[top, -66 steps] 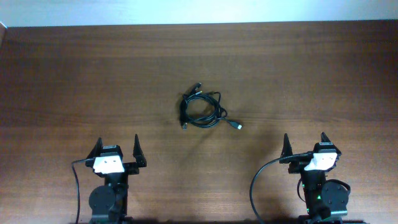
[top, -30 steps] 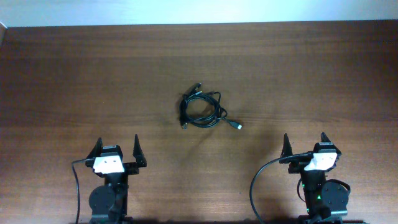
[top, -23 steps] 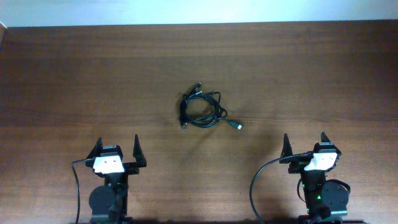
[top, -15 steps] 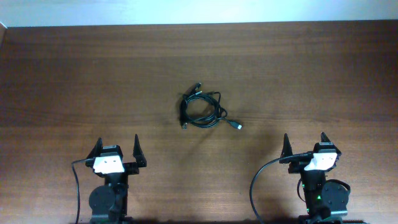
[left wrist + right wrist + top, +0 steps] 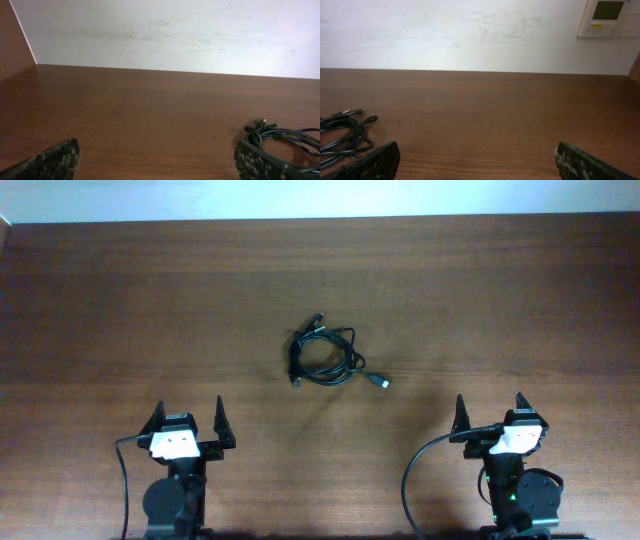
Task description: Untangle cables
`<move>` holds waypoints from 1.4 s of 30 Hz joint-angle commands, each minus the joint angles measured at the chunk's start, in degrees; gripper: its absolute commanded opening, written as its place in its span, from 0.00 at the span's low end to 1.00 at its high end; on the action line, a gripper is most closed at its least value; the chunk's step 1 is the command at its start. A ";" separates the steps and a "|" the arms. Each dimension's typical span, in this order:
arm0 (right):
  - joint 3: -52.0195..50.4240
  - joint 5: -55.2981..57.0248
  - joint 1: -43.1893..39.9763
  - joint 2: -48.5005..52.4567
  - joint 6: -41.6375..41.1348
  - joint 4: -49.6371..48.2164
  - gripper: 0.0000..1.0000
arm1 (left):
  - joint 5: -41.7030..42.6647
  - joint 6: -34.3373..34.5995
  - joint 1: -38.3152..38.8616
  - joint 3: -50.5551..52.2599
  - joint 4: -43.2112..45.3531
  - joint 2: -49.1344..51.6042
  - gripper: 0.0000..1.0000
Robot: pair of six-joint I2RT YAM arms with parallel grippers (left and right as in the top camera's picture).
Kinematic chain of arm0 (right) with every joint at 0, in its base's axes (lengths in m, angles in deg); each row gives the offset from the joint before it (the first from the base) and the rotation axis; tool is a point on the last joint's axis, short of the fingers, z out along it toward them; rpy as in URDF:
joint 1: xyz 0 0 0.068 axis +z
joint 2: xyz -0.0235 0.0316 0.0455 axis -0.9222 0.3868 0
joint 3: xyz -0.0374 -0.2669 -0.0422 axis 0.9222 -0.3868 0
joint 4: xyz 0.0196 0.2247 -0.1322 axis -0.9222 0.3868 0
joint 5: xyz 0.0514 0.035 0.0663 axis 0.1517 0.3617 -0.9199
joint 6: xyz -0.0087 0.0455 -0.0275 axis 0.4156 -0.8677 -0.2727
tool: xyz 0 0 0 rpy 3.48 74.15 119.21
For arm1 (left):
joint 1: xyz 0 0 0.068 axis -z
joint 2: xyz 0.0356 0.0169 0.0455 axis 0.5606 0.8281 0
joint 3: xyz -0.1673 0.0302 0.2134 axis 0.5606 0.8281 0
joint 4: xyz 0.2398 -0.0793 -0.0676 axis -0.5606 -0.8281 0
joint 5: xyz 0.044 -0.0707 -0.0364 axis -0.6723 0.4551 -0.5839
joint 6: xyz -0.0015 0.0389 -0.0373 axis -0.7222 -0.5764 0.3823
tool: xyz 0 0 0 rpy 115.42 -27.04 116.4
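A small bundle of thin black cables lies coiled on the brown wooden table, near its middle, with small plugs sticking out at the top, lower left and lower right. The bundle also shows at the right edge of the left wrist view and the left edge of the right wrist view. My left gripper is open and empty near the front edge, left of the bundle. My right gripper is open and empty near the front edge, right of the bundle. Both are well apart from the cables.
A white wall runs along the far table edge. A white wall panel with a small screen hangs at the upper right. A thin black cable loops from each gripper's wrist.
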 commanded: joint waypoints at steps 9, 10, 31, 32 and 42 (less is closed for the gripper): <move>-0.09 1.33 0.63 -0.39 -1.64 -2.60 0.99 | 4.28 0.11 -0.39 -0.24 0.57 -0.28 0.99; 0.52 -0.02 0.63 -0.37 -1.84 -1.64 0.99 | 7.21 -0.87 -0.39 -0.94 -0.81 -0.24 0.99; 69.09 -23.21 0.68 41.64 -2.86 51.60 0.99 | 22.40 -7.39 4.55 -86.99 -55.74 56.17 0.99; 70.18 -24.11 0.68 43.08 -2.84 52.41 0.99 | 22.21 -7.54 4.90 -92.41 -59.82 59.34 0.99; 93.92 -13.49 0.70 66.51 -1.33 65.96 0.99 | 32.30 -8.59 5.27 -126.35 -77.79 83.21 0.99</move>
